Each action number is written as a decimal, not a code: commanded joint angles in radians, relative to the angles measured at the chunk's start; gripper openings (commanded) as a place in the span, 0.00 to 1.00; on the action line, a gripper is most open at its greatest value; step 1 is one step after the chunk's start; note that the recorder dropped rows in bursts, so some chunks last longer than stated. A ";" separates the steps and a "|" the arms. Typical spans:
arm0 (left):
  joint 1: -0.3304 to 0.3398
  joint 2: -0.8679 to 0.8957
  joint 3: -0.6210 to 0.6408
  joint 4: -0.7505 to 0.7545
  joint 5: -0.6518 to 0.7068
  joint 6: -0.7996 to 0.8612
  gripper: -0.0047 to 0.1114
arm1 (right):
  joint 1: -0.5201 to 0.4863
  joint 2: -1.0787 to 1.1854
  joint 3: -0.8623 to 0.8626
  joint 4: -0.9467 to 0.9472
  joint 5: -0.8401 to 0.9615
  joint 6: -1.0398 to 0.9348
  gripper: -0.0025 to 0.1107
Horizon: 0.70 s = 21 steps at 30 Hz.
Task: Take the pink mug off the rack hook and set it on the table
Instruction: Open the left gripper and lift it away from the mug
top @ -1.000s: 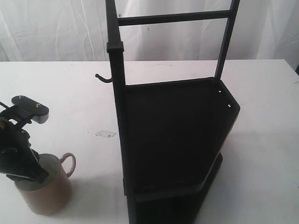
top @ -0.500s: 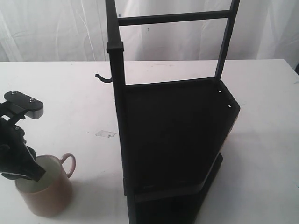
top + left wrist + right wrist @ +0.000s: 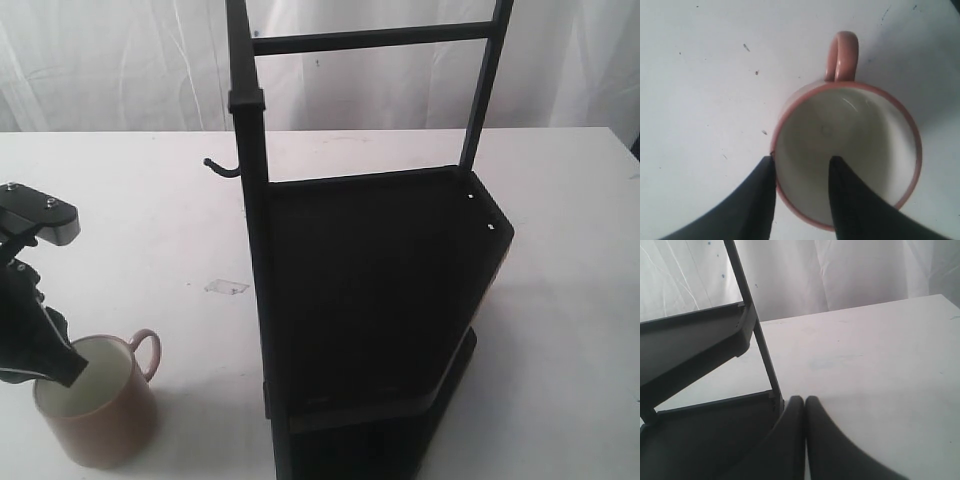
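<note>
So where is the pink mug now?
The pink mug stands on the table at the exterior view's lower left, left of the rack, below the left gripper.

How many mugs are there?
1. The pink mug stands on the table, left of the rack, the left gripper straddling its rim. Others could hide behind the rack.

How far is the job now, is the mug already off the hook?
Done: the hook is bare and the mug stands upright on the table. In hand: the left pincer is open astride the mug's rim, one finger inside. Left: only to lift that pincer clear.
</note>
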 commanded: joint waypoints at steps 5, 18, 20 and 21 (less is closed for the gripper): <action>0.002 -0.069 -0.005 -0.011 0.029 -0.004 0.39 | 0.001 -0.007 0.001 -0.005 -0.003 0.000 0.02; 0.002 -0.183 -0.005 -0.015 0.025 -0.006 0.39 | 0.001 -0.007 0.001 -0.005 -0.003 0.000 0.02; 0.002 -0.205 -0.005 -0.015 0.025 -0.006 0.39 | 0.001 -0.007 0.001 -0.005 -0.003 0.000 0.02; 0.002 -0.217 -0.005 -0.019 0.025 -0.006 0.39 | 0.001 -0.007 0.001 -0.005 -0.003 0.000 0.02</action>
